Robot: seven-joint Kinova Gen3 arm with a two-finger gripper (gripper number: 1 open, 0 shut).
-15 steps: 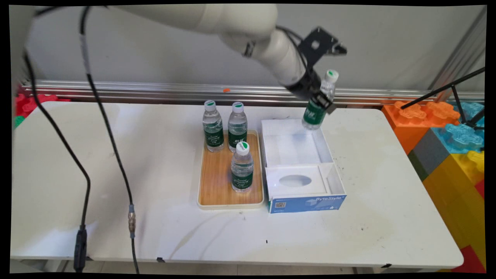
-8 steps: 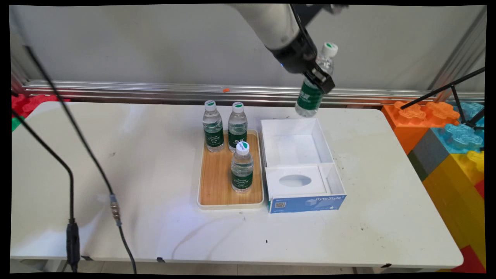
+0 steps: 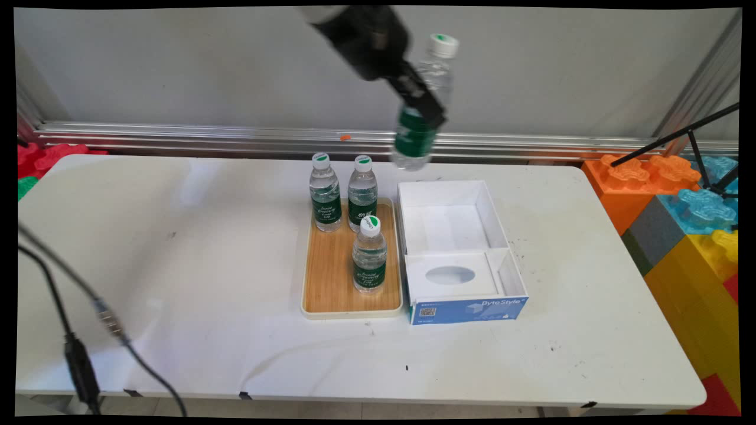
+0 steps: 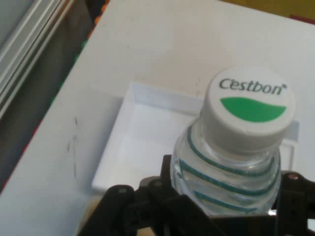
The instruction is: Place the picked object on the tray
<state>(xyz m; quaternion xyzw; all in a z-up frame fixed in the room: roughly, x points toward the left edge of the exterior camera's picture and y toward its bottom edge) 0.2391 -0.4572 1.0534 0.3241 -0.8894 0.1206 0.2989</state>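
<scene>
Cestbon water bottle (image 3: pixel 420 103) is hanging tilted, high above the table's far edge, behind the open white box (image 3: pixel 452 236), your gripper (image 3: pixel 420 109) is pinching its waist, and you are needing a steady carry.

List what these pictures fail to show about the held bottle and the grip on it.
- Main view: the tool and held bottle are blurred; the label is unreadable.
- Hand view: the bottle's cap and shoulder hide its lower body and part of the white box.
- Hand view: the bottom edge cuts off the fingertips, so the contact isn't visible.
</scene>
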